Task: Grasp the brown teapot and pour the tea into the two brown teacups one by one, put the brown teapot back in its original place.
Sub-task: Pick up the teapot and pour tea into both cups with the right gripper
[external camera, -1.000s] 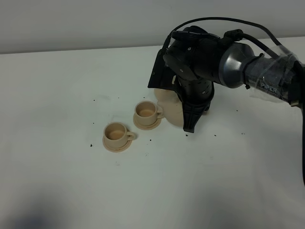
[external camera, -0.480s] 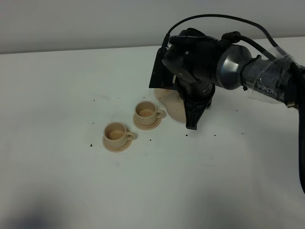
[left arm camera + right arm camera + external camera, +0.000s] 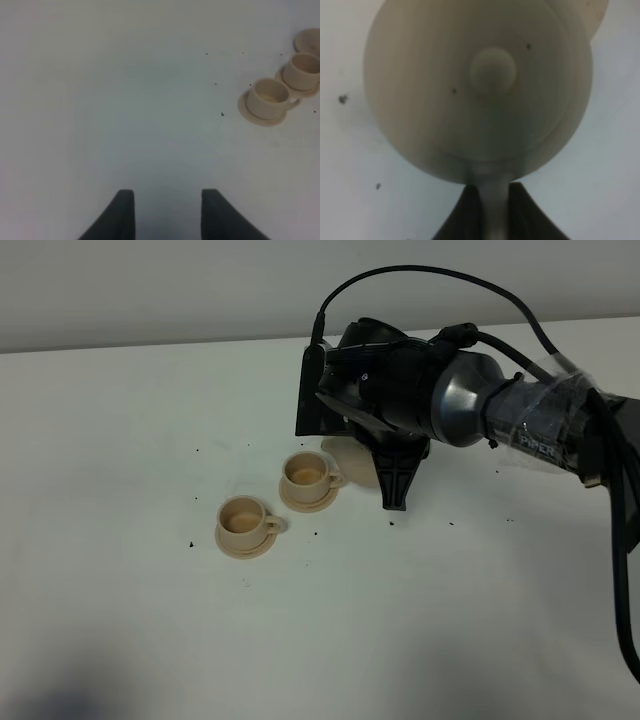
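Observation:
The brown teapot [image 3: 480, 90] fills the right wrist view from above, with its knobbed lid up. My right gripper [image 3: 492, 195] is shut on its loop handle. In the exterior view the right gripper [image 3: 397, 502] points down behind the cups, and the arm hides most of the teapot [image 3: 350, 462]. A sliver of the wide saucer [image 3: 597, 15], the original place, shows past the pot's rim. The two brown teacups [image 3: 308, 475] [image 3: 243, 518] stand on their saucers, left of the gripper. The left wrist view shows both teacups [image 3: 270, 96] [image 3: 302, 70] far off, and my left gripper [image 3: 167, 210] is open over bare table.
Small dark specks [image 3: 390, 523] are scattered on the white table [image 3: 150, 620] around the cups. The right arm's black cable [image 3: 430, 275] loops above the wrist. A grey wall runs along the table's far edge.
The right wrist has swung left and turned. The arm has swung left over the teapot, so less of it shows under the arm. Cups and left gripper have not moved.

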`<state>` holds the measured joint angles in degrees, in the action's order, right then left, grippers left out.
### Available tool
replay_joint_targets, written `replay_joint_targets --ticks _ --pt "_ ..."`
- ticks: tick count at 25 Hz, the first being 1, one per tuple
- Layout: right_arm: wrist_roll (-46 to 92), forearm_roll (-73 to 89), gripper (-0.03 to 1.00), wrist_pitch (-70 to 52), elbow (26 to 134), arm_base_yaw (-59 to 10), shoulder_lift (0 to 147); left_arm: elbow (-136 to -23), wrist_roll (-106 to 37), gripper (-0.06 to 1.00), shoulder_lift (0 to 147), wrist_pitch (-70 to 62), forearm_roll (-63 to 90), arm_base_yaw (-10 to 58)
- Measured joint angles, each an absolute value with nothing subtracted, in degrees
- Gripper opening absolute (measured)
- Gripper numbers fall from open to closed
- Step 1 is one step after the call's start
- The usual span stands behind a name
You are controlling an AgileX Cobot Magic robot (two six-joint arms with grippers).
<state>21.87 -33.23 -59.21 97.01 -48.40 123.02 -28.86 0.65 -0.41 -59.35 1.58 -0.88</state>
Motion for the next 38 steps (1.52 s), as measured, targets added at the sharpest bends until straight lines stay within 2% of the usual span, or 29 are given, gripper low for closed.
replay_joint_targets --ticks 38 --pt "21.27 -41.16 0.13 -62.58 97.24 -52.60 124.55 -28.86 0.65 0.37 -0.41 -59.35 1.58 -0.88"
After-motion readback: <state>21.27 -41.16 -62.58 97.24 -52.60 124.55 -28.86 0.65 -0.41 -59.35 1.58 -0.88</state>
